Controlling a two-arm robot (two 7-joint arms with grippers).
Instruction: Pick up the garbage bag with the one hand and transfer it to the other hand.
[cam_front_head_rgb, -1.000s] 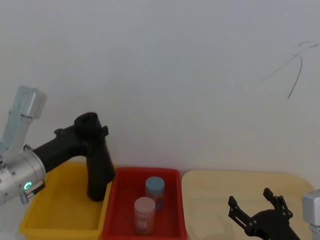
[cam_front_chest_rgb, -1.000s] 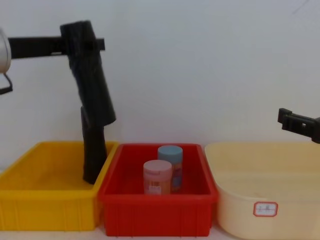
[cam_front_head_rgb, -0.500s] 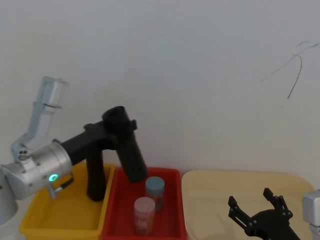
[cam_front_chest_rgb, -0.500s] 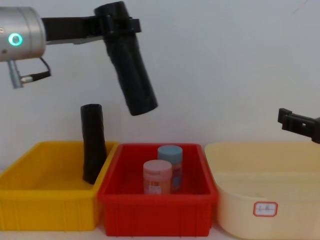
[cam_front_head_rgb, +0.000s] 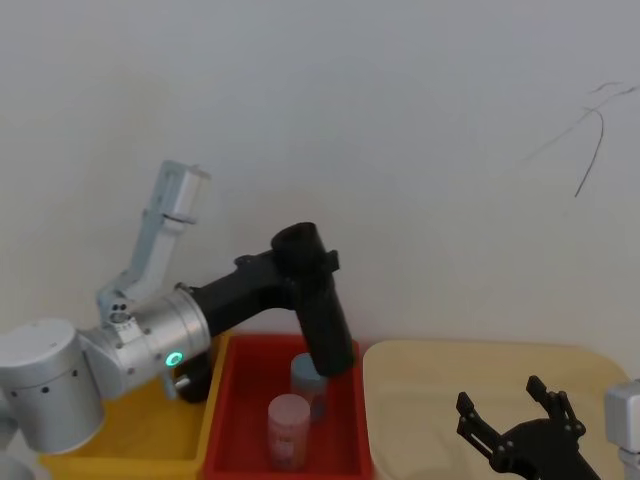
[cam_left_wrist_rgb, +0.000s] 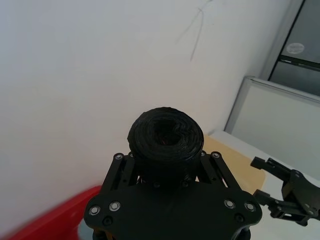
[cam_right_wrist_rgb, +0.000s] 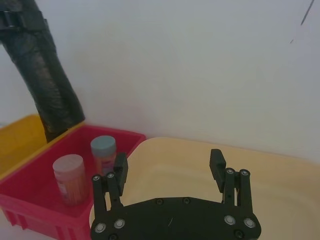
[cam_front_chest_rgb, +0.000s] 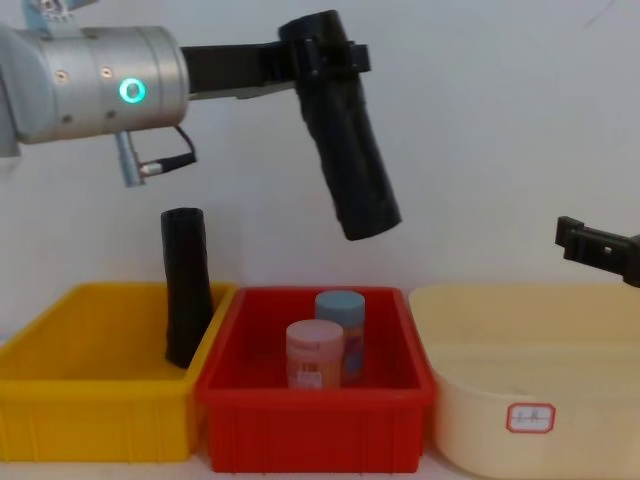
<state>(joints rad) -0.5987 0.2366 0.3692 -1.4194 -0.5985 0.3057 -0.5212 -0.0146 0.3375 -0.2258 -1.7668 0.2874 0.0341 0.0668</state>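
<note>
1. Head view: left gripper (cam_front_head_rgb: 308, 262) clamped on the garbage bag (cam_front_head_rgb: 322, 310) near its top end. The roll hangs tilted above the red bin (cam_front_head_rgb: 232, 395). Right gripper (cam_front_head_rgb: 503, 402) sits low over the cream tub (cam_front_head_rgb: 420, 400), fingers spread.
2. Left wrist view: the roll's end sits squarely between the fingers.
3. Right wrist view: the spread fingers face the bag, well apart from it.
4. Chest view: the bag's lower end is free and is best offered to the right gripper; release only once that gripper closes.
</note>
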